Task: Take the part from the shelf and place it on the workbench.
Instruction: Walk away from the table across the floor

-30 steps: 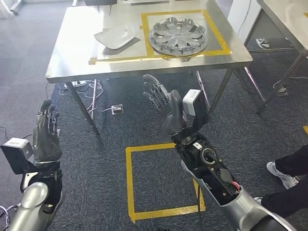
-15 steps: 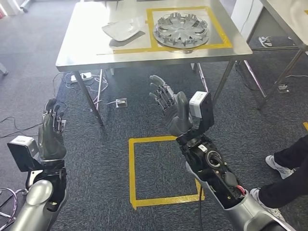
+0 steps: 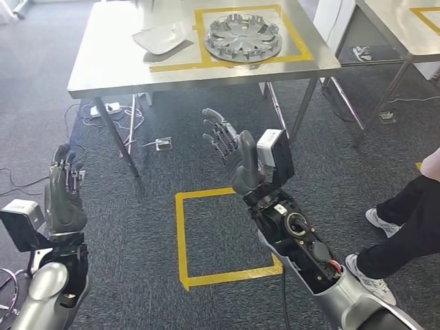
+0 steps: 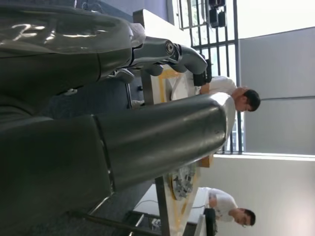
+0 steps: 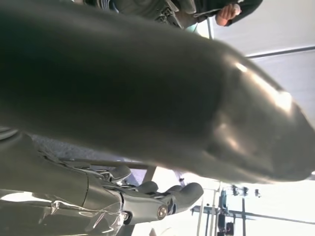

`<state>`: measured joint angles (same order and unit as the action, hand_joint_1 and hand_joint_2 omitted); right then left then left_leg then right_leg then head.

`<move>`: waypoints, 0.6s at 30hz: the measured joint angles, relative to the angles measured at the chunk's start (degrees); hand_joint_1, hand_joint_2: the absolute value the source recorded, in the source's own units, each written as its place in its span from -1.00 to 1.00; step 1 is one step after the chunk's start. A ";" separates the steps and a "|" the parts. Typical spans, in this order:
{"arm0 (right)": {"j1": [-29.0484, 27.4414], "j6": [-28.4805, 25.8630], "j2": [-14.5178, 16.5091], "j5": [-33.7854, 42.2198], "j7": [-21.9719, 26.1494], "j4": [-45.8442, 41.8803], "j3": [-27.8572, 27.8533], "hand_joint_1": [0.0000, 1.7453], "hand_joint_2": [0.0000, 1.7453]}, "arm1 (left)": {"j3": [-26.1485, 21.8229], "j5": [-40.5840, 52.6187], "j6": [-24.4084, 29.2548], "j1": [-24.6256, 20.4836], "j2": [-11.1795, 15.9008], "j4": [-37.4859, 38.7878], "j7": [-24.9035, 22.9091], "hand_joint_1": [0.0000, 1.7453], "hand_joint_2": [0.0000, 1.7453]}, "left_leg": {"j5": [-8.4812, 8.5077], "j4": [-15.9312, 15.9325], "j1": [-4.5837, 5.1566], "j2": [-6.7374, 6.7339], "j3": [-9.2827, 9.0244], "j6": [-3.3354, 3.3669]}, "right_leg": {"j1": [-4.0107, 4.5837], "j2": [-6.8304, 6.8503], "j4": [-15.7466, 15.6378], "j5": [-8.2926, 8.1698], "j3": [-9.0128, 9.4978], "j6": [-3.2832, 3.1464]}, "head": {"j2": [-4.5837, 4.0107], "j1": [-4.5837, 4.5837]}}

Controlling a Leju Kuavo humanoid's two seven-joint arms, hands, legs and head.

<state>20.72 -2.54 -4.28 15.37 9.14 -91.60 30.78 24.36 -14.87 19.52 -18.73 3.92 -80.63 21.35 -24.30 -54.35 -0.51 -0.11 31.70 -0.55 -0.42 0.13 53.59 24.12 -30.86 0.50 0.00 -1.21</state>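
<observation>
Already the wheel cover (image 3: 243,38) lies on the right part of the tabletop; both robot hands, left (image 3: 63,196) and right (image 3: 234,152), seemingly hold nothing, fingers apart.

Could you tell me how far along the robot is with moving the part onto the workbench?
Done, apparently: a wheel cover lies inside the yellow tape frame on the workbench, with a flat grey part beside it. In hand: nothing; the left hand and right hand are empty, fingers apart. Left: nothing evident, unless another part is to be fetched.
</observation>
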 joint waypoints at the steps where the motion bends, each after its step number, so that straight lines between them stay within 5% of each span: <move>1: 0.00 -0.04 0.00 -0.14 -0.13 0.00 -0.01 -1.00 -1.00 | 0.00 0.00 0.01 0.00 0.01 0.00 -0.02 -1.00 -1.00 | 0.10 0.06 0.03 0.05 0.18 0.27 | 0.06 0.01 0.05 0.14 -0.05 -0.28 | 0.00 -0.17; 4: -0.01 -0.19 0.00 -0.27 -0.46 0.01 -0.04 -1.00 -1.00 | 0.00 0.04 0.06 0.03 0.02 0.00 -0.05 -1.00 -1.00 | 0.07 0.33 0.05 0.15 0.24 0.55 | 0.20 0.02 0.07 0.33 -0.12 -1.75 | 0.00 -0.74; 13: 0.35 0.93 0.00 0.59 -0.71 0.46 0.04 -1.00 -1.00 | -0.02 0.49 1.07 0.05 0.10 -0.18 -0.51 -1.00 -1.00 | -0.03 -0.24 0.75 0.24 0.58 1.77 | -0.33 0.05 -0.93 -0.74 0.34 1.32 | 0.00 -1.19; 16: 0.53 1.16 0.00 0.96 -0.73 0.63 0.05 -1.00 -1.00 | -0.02 0.60 1.27 0.08 0.14 -0.43 -0.62 -1.00 -1.00 | 0.04 -0.02 0.62 0.11 0.45 2.19 | -0.51 -0.05 -0.87 -0.60 0.19 1.80 | 0.00 -1.06; 18: 0.78 1.20 0.00 1.04 -0.73 0.67 0.04 -1.00 -1.00 | -0.02 0.65 1.35 0.11 0.13 -0.79 -0.69 -1.00 -1.00 | 0.22 0.53 0.26 -0.25 0.05 2.65 | -0.53 -0.11 1.85 1.03 -1.23 2.02 | 0.00 -1.25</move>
<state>21.50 -1.34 -4.28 16.41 8.41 -90.94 30.82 24.35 -14.22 20.87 -18.62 4.05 -81.42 20.65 -24.08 -53.82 -0.25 -0.36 31.75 2.09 -0.96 0.03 55.44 25.15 -32.08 2.52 0.00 -2.45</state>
